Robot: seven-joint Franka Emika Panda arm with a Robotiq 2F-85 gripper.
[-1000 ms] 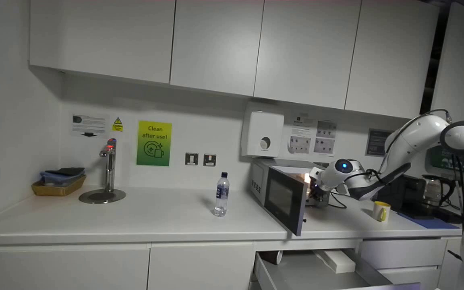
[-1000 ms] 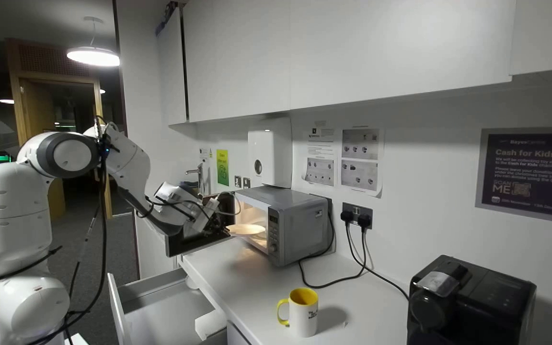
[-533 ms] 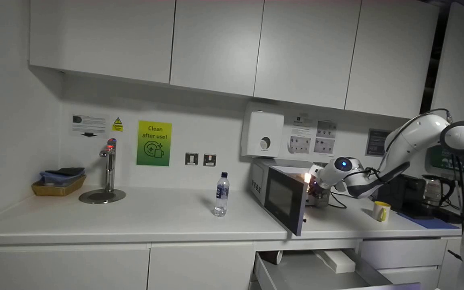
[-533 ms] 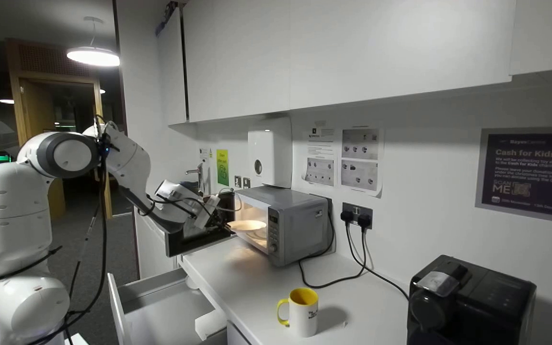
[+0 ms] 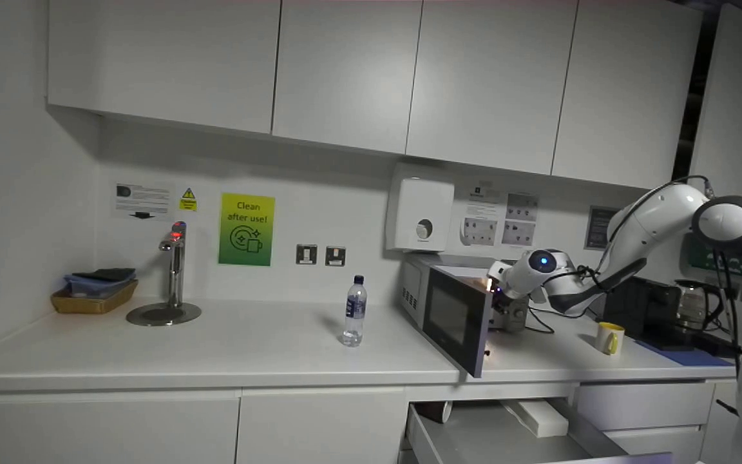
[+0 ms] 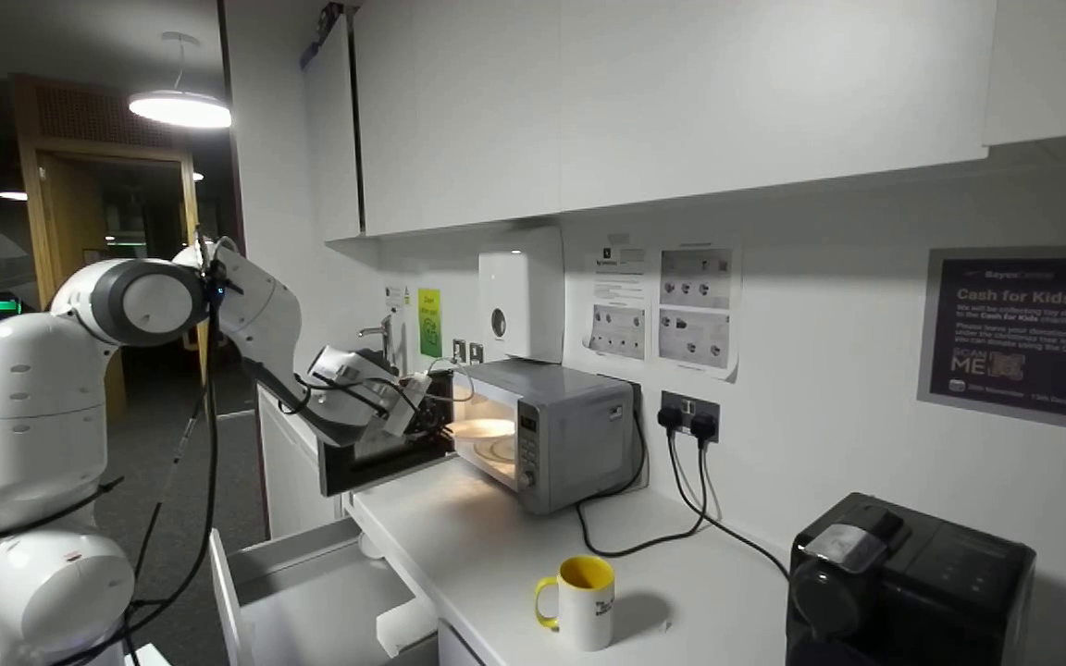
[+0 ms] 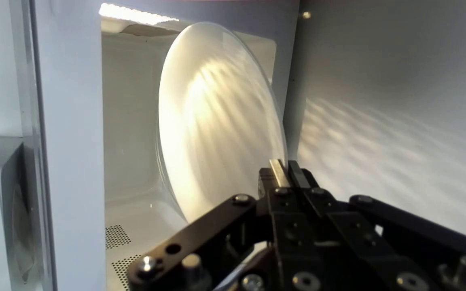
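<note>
1. The end effector (image 7: 284, 166) is clenched on a white plate (image 7: 221, 105), whose rim is pinched between the fingertips.
2. The plate is held out ahead of the end effector and extended into the lit opening of a grey microwave oven (image 6: 579, 444); a turntable (image 6: 496, 451) is seen beneath it.
3. Beside the end effector, the microwave door (image 5: 451, 316) is swung wide open; past it, well apart, a plastic water bottle (image 5: 354, 319) is stood on the worktop (image 6: 496, 541).
4. On the opposite side, lower than the end effector, a white mug with a yellow interior (image 6: 586, 606) is placed on the worktop; a black coffee machine (image 6: 922, 573) is set farther that way.
5. Below the end effector, a drawer (image 5: 480, 435) is pulled out, and a white box-shaped object (image 5: 545, 420) is contained in it.
6. Higher than the end effector, a white dispenser (image 5: 420, 209) is mounted on the wall.
</note>
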